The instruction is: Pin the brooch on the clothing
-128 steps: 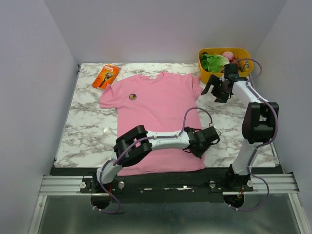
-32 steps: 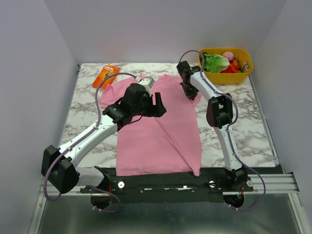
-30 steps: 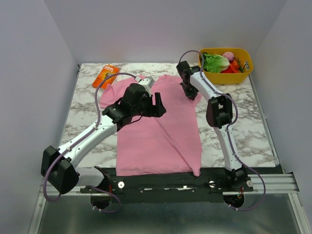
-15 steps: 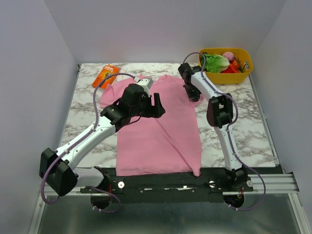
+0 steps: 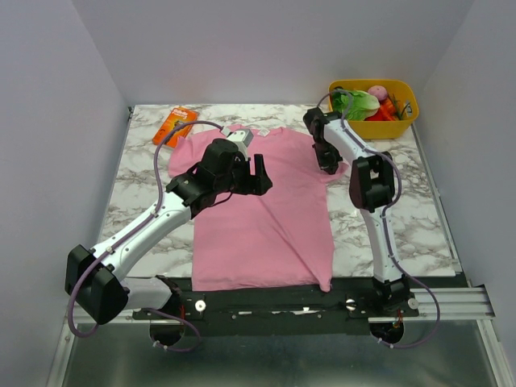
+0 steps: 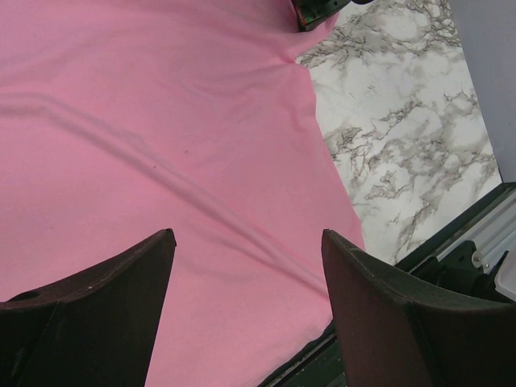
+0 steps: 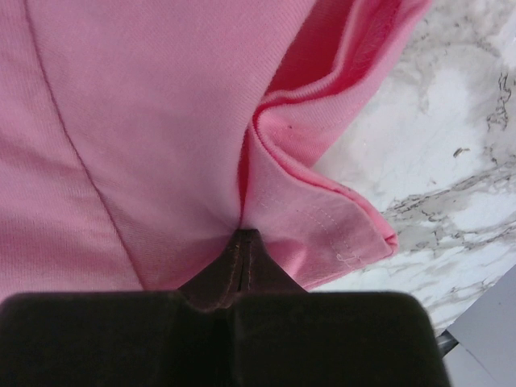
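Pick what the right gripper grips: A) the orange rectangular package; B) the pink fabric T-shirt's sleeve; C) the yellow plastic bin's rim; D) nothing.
B: the right gripper, shut, pinches a fold of the pink T-shirt at its sleeve hem.

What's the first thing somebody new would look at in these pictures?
The big pink T-shirt spread across the middle of the marble table catches the eye first. The right end effector is shut on its sleeve near the far right edge, while the left end effector hovers open over the shirt. A yellow bin holding green lettuce sits in the far right corner.
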Controlling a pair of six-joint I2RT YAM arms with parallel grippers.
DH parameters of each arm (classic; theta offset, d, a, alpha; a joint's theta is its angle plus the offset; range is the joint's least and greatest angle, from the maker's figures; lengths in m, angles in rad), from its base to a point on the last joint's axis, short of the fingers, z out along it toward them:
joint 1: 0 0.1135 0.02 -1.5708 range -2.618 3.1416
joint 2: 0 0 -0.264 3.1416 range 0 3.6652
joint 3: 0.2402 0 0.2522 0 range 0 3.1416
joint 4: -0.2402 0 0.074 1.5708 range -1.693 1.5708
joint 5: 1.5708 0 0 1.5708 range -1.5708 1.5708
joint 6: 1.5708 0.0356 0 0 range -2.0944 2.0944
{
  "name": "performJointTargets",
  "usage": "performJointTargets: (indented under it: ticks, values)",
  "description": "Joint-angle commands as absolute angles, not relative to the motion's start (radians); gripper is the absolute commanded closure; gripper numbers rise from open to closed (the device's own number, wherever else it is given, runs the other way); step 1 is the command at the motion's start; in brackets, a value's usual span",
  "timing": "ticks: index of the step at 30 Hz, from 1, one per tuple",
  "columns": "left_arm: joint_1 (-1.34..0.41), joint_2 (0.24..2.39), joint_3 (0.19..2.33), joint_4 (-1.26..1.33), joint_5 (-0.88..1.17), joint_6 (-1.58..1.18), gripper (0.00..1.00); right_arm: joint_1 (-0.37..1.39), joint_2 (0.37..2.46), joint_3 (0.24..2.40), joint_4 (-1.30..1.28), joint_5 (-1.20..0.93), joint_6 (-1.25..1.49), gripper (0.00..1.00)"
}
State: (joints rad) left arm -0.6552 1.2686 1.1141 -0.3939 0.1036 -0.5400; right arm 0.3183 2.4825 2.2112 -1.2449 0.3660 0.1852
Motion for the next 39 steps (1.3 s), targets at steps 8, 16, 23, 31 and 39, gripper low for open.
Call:
performJointTargets:
  ticks: [8,16,23,31,39]
  values:
    - [-0.647,1.31,1.127,-0.416,0.057,-0.511,0.18,0.292,2.287,2.048,-1.115,0.416,0.284,0.99]
    - [-0.646,1.322,1.12,-0.41,0.038,-0.495,0.18,0.224,2.207,1.933,-1.011,0.391,0.341,0.99]
    - [-0.646,1.328,1.108,-0.407,0.034,-0.491,0.18,0.19,2.201,1.888,-0.991,0.342,0.331,0.99]
    - [-0.634,1.325,1.103,-0.416,0.031,-0.485,0.18,0.19,2.286,1.937,-1.072,0.305,0.333,0.99]
    - [-0.618,1.312,1.114,-0.43,0.032,-0.479,0.18,0.19,2.342,2.026,-1.153,0.285,0.31,0.99]
